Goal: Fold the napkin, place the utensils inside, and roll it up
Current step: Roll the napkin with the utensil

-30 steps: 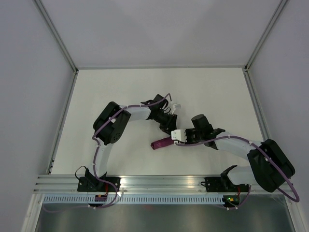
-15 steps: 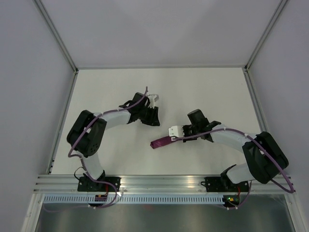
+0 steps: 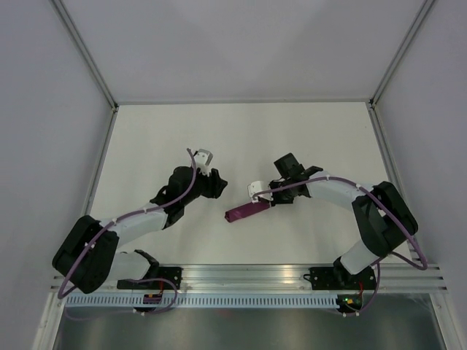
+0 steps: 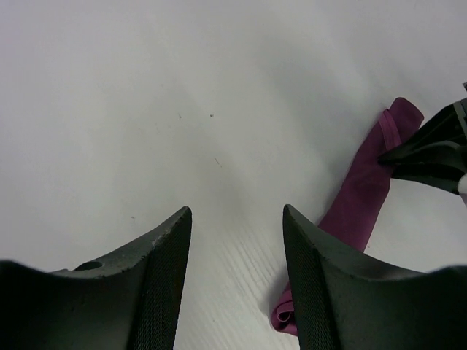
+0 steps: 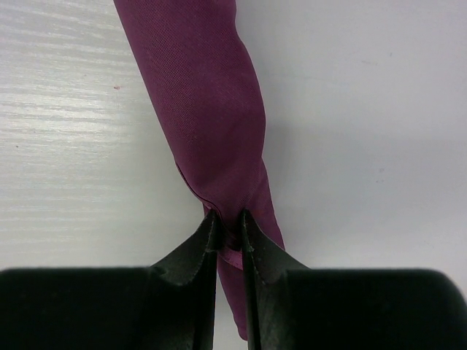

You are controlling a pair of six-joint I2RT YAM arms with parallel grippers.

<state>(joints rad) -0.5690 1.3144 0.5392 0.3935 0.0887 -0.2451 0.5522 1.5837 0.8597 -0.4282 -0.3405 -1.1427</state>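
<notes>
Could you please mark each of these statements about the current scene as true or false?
1. The napkin is rolled into a narrow bundle lying on the table. True.
2. The left gripper is clamped on the napkin. False: its jaws stand open over bare table, apart from the roll.
3. The right gripper pinches the napkin near one end. True.
4. Loose utensils lie on the table beside the roll. False: no utensils show in any view.
</notes>
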